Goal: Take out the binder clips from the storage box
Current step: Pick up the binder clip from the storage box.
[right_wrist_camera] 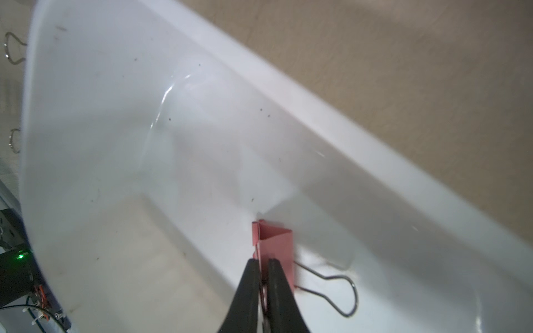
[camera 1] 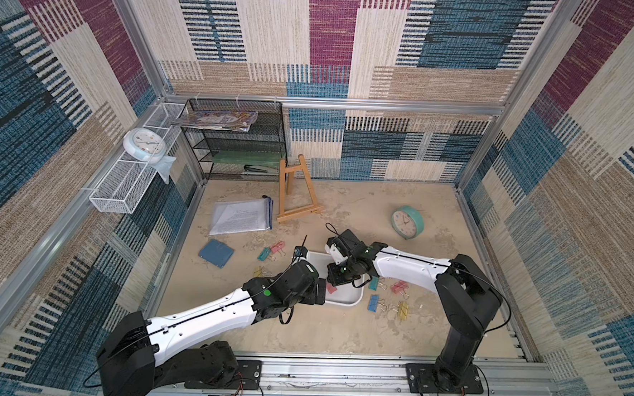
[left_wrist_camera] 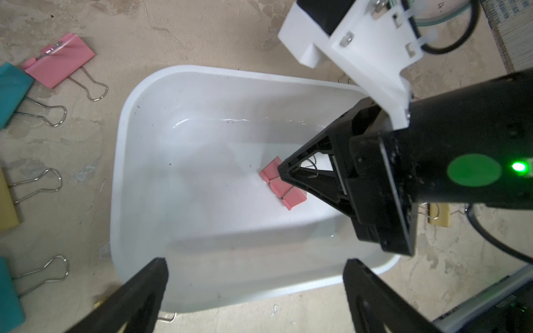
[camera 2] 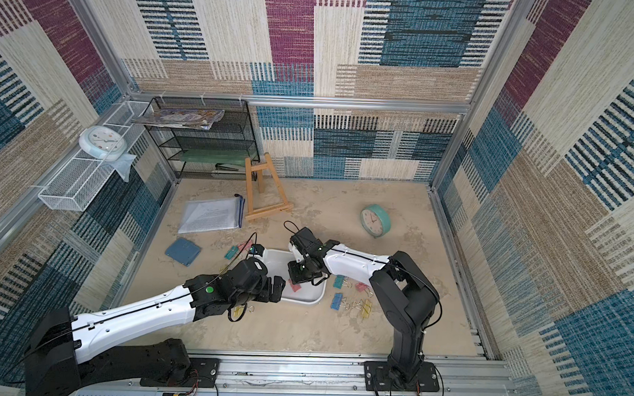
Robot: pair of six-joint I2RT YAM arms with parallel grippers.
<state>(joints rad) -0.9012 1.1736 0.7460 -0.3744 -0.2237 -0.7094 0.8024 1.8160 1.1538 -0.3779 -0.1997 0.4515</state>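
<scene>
The storage box [camera 1: 351,302] is a shallow white tub in mid-table, seen in both top views and both wrist views [left_wrist_camera: 121,129] [right_wrist_camera: 331,121]. One pink binder clip [right_wrist_camera: 274,242] lies on its floor [left_wrist_camera: 284,193]. My right gripper [right_wrist_camera: 262,262] reaches down into the tub and is shut on that clip at its pink body. My left gripper [left_wrist_camera: 256,263] hangs open over the tub's near rim, holding nothing. Several other binder clips lie on the table outside the tub: pink [camera 1: 278,247] and teal [camera 1: 264,254] to its left, blue [camera 1: 373,303] and yellow [camera 1: 402,310] to its right.
A dark-blue square pad [camera 1: 215,253] and a document pouch [camera 1: 242,217] lie left of the tub. A wooden easel [camera 1: 297,190] and a black mesh rack [camera 1: 236,142] stand at the back. A teal clock [camera 1: 407,221] stands back right. A white mesh basket [camera 1: 122,185] hangs on the left wall.
</scene>
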